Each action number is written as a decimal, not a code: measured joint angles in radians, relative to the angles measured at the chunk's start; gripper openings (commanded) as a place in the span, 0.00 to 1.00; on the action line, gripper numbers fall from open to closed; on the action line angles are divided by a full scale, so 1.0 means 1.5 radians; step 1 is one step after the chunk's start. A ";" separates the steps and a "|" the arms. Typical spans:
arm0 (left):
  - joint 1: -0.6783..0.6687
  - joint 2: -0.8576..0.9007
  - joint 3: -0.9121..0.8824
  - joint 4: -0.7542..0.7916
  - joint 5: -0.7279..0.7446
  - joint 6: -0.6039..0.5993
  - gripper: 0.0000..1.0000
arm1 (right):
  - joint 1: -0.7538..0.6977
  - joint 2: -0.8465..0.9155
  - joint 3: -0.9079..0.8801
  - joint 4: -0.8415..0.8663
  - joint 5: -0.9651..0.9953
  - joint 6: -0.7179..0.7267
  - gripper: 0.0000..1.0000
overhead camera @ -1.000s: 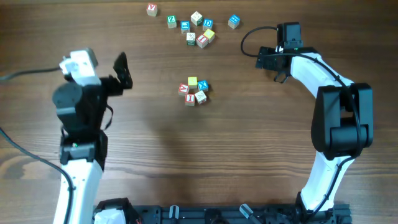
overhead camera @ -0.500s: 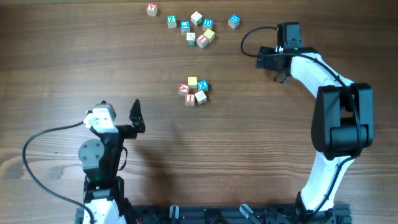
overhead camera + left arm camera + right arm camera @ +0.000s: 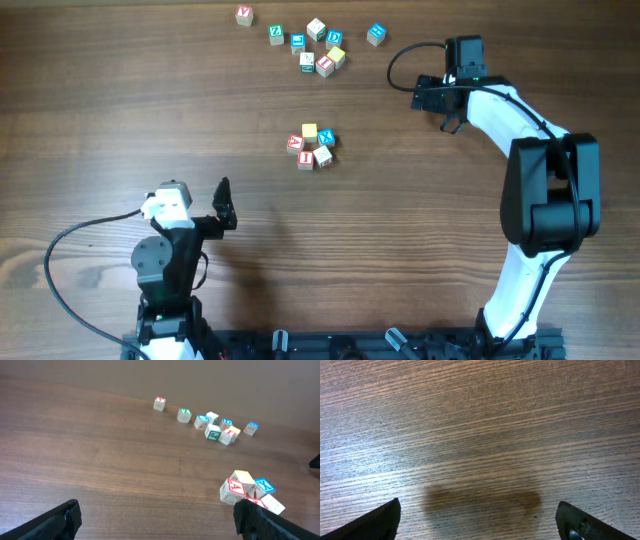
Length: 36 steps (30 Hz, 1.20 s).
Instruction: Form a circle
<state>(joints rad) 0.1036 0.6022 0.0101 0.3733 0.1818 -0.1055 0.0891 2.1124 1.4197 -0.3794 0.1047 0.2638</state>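
Note:
The circle (image 3: 311, 146) is a tight cluster of small wooden letter cubes at mid-table: two red-lettered, one yellow, one blue, one whitish. The left wrist view shows the circle (image 3: 250, 492) at lower right, partly behind my right-hand finger (image 3: 260, 521). My left gripper (image 3: 224, 197) hangs open and empty near the front left, well short of the cubes; the left gripper (image 3: 160, 525) has only bare wood between its fingers. Far off at the back right, my right gripper (image 3: 436, 104) is open too. In its own view the right gripper (image 3: 480, 525) frames bare wood and a dark shadow.
A loose scatter of similar letter cubes (image 3: 312, 44) lies along the far edge, with single cubes out at left (image 3: 244, 15) and right (image 3: 375, 34). The same loose cubes (image 3: 215, 425) show in the left wrist view. A black cable (image 3: 70, 245) loops by the left arm's base.
My left arm has drawn back from the left-middle of the table toward the front edge, with its gripper open throughout. The right arm and all the cubes have stayed put.

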 measured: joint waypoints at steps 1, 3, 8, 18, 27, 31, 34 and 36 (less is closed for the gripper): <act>0.000 -0.009 0.000 -0.001 0.000 0.000 1.00 | 0.000 0.000 0.000 0.000 0.000 0.000 1.00; 0.000 -0.030 0.000 -0.024 0.000 0.000 1.00 | 0.000 0.000 0.000 0.000 0.000 0.000 1.00; 0.000 -0.131 -0.002 -0.143 0.000 0.001 1.00 | 0.000 0.000 0.000 0.001 0.000 0.000 1.00; 0.000 -0.347 -0.002 -0.283 0.000 0.030 1.00 | 0.000 0.000 -0.002 0.000 0.000 0.000 1.00; 0.000 -0.392 -0.002 -0.284 0.000 0.035 1.00 | 0.000 0.000 -0.003 0.000 0.000 0.000 1.00; 0.000 -0.392 -0.002 -0.283 0.000 0.035 1.00 | 0.000 0.000 -0.003 0.000 0.000 0.000 1.00; 0.000 -0.392 -0.002 -0.283 0.000 0.035 1.00 | 0.000 0.000 -0.003 0.000 0.000 0.000 1.00; 0.000 -0.392 -0.002 -0.283 0.000 0.035 1.00 | 0.000 0.000 -0.003 0.000 0.000 0.000 1.00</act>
<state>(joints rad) 0.1036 0.0147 0.0067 -0.0517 0.1814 -0.0528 0.0891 2.1124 1.4158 -0.3794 0.1047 0.2638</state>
